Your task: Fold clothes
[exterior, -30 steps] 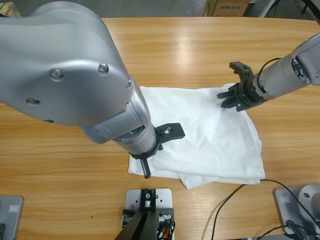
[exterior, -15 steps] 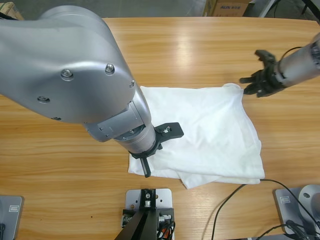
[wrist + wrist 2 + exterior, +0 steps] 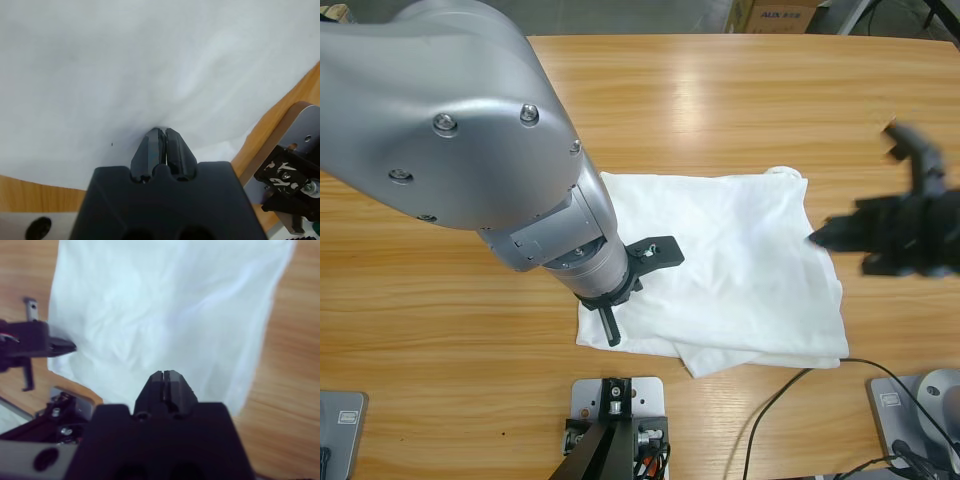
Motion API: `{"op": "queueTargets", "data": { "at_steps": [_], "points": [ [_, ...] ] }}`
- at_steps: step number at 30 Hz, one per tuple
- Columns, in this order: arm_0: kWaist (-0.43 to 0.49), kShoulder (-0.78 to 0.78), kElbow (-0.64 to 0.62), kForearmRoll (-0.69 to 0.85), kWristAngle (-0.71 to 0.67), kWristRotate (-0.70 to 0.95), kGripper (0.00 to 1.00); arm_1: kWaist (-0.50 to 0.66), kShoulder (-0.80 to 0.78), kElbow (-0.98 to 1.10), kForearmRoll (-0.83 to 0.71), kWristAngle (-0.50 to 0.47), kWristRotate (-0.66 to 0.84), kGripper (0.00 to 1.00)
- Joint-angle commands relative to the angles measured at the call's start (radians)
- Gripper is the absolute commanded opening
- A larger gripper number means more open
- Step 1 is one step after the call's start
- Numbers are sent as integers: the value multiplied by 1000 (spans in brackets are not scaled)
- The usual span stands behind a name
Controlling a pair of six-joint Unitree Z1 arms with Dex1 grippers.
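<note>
While the left gripper (image 3: 620, 290) presses down on the near-left part of the white T-shirt (image 3: 740, 260), its fingers (image 3: 162, 147) are drawn together with cloth bunched at their tips, so it seems to be pinching the fabric, probably to anchor that side or ready it for a fold. Spread over the middle of the wooden table (image 3: 720, 100), the T-shirt is already doubled into a rough rectangle, with a lower layer peeking out along the near edge. A thin black cable (image 3: 780, 395) trails off the near right of the table, running to the right arm's base. Farther right, the right gripper (image 3: 880, 235) hangs above the table just past the garment's right edge; in its wrist view the fingers (image 3: 167, 385) are closed on nothing, likely repositioning for another grasp.
</note>
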Motion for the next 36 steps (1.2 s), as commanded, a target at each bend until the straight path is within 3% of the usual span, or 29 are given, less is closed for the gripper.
{"op": "queueTargets", "data": {
  "at_steps": [1,7,12,19,21,22,24,25,26,27,32,36],
  "points": [
    [12,-8,-7,-8,-1,-16,0,30,211,91,-92,56,92,0],
    [12,-28,10,-7,0,-16,0,40,303,8,190,62,256,0],
    [12,-37,18,-7,1,-16,0,130,345,-113,435,26,367,0],
    [15,-47,39,-9,1,-16,0,212,342,-264,620,-47,421,31],
    [15,-54,39,-9,5,-17,0,219,272,-316,628,-114,376,944],
    [17,-65,39,-8,12,-19,0,219,219,-350,640,-152,335,1000],
    [38,-115,45,-6,40,-19,0,219,129,-401,643,-191,210,1000],
    [54,-160,60,-7,62,-17,141,219,93,-418,644,-193,150,1000],
    [71,-199,67,-10,68,-10,777,219,61,-421,642,-193,117,1000],
    [84,-228,66,-11,62,21,979,219,31,-418,638,-193,98,1000],
    [93,-264,40,-12,-64,368,1000,219,-60,-381,629,-189,65,1000],
    [75,-173,-84,-9,-130,478,1000,219,-79,-373,650,-179,65,1000]
  ]
}}
